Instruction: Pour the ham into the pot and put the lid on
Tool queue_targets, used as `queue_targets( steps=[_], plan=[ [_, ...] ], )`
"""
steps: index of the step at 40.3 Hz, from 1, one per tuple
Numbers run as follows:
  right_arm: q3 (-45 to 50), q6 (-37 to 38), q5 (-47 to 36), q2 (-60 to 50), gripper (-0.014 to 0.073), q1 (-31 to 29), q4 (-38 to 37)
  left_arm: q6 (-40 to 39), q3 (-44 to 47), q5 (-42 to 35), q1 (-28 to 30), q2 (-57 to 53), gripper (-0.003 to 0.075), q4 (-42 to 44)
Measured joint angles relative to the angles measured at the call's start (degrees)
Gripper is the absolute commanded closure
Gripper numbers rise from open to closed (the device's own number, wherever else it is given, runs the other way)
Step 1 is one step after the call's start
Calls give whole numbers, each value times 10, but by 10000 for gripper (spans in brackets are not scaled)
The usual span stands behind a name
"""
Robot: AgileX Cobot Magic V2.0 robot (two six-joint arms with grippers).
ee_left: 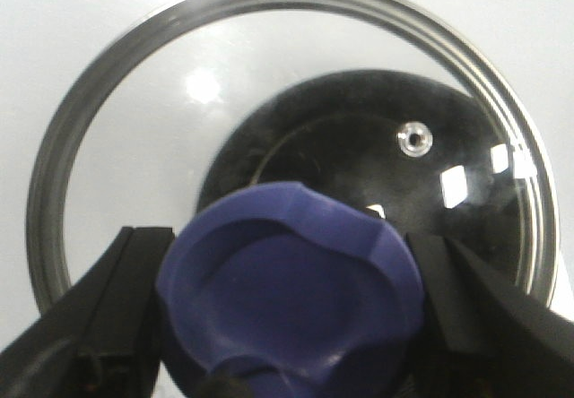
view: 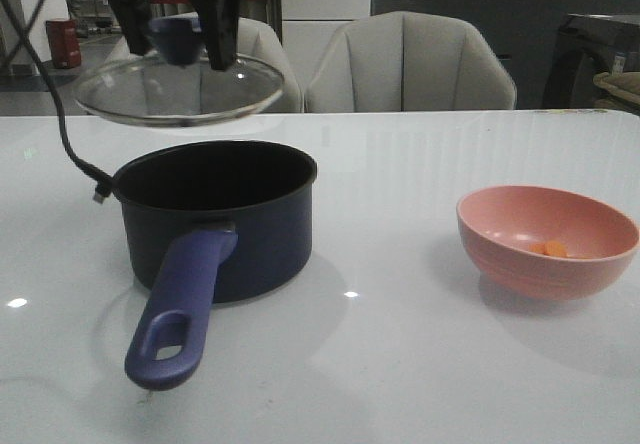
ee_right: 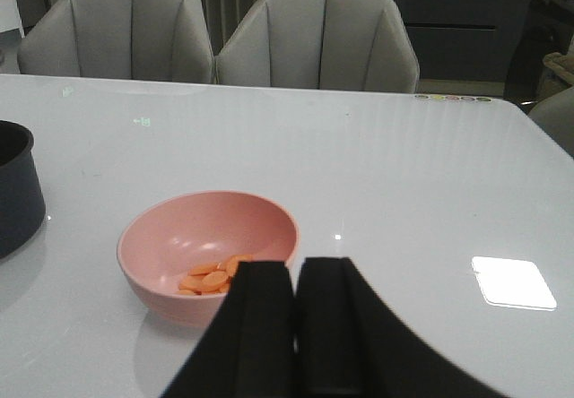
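Left gripper [ee_left: 287, 317] is clamped on the knob [view: 176, 39] of the lid [view: 178, 91], held above and behind the pot [view: 215, 214]. Glass looks rigid, breakable and slippery; the knob seems the only sound hold. Right gripper [ee_right: 296, 277] is closed and empty; ham [ee_right: 213, 279] remains in the pink bowl [ee_right: 170, 237].

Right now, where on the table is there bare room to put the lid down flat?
The widest bare patch lies to the right of the pink bowl. The near edge, right of the pot handle, is also free. The left gripper holds the lid over the left side.
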Motion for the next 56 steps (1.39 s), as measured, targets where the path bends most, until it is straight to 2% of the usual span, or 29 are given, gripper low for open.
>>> queue_targets(
  steps=[6,12,23,32,40,53,56],
  plan=[
    [0,0,0,0,445,0,0,-3,44,0,42,-53,544,2],
    [0,0,0,0,445,0,0,-3,143,-15,104,-114,544,-4],
    [0,0,0,0,445,0,0,14,360,-123,238,-225,544,-46],
    [0,0,0,0,445,0,0,54,483,-193,322,-239,542,-84],
    [0,0,0,0,445,0,0,91,529,-260,342,-238,542,-119],
    [0,0,0,0,445,0,0,111,531,-296,342,-155,540,-125],
    [0,0,0,0,445,0,0,115,531,-302,342,-137,517,-125]
  ],
)
